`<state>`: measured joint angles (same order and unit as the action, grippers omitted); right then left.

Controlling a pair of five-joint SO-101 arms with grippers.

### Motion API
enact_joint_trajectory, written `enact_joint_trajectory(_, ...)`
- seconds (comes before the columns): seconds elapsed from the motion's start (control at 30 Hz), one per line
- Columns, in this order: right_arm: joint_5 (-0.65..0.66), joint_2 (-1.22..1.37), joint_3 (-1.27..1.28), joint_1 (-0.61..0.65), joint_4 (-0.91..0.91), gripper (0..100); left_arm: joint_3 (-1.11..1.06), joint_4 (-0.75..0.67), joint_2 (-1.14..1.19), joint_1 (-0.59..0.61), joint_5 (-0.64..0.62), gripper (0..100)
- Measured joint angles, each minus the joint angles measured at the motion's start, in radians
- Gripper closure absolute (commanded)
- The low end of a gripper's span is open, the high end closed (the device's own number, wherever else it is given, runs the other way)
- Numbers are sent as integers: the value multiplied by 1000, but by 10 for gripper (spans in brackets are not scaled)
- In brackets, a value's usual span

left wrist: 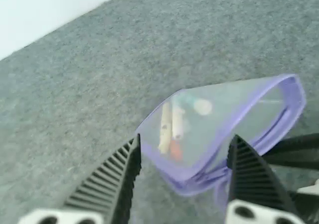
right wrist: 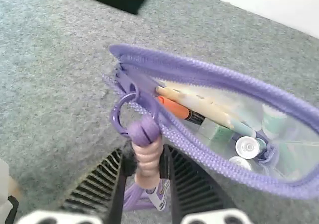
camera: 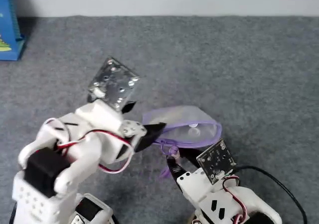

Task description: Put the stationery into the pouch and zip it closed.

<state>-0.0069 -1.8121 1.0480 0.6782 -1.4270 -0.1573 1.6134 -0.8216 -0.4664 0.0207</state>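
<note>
The translucent purple pouch (camera: pixel 185 126) is held above the grey carpet between the two arms. Its zipper mouth (right wrist: pixel 209 79) gapes open. Inside lie a cream pencil (right wrist: pixel 199 102), an orange marker (right wrist: pixel 174 109), a pale green eraser (right wrist: pixel 213 129) and small tubes (right wrist: pixel 247 147). My right gripper (right wrist: pixel 144 157) is shut on the knotted cord of the zipper pull (right wrist: pixel 144 144), just below its purple ring (right wrist: pixel 119 118), at the pouch's near end (camera: pixel 172 152). My left gripper (left wrist: pixel 184 144) stands open, its fingers (left wrist: pixel 122 171) either side of the pouch's corner (left wrist: pixel 189 174), with the black fingers (camera: pixel 149 133) at the pouch's left end.
A blue box (camera: pixel 7 30) stands at the far left edge by the white wall. Bare grey carpet (camera: pixel 249 59) stretches behind and to the right of the pouch. A black cable (camera: pixel 279 184) runs from the right arm's wrist camera.
</note>
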Motion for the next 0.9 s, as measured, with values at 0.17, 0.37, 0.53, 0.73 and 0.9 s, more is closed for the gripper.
enact_joint_trajectory(0.17,0,0,-9,-35,15,991,-2,77,-32,55,121,727)
enact_joint_trajectory(0.37,0,0,-86,-110,9,991,-115,95,-41,63,250,688)
enact_joint_trajectory(0.53,0,0,-94,-112,-12,991,-198,95,-40,63,324,678)
enact_joint_trajectory(0.73,0,0,-94,-118,-12,991,-216,95,-40,52,384,678)
enact_joint_trajectory(0.9,0,0,-94,-118,-12,991,-293,89,-40,-48,391,678)
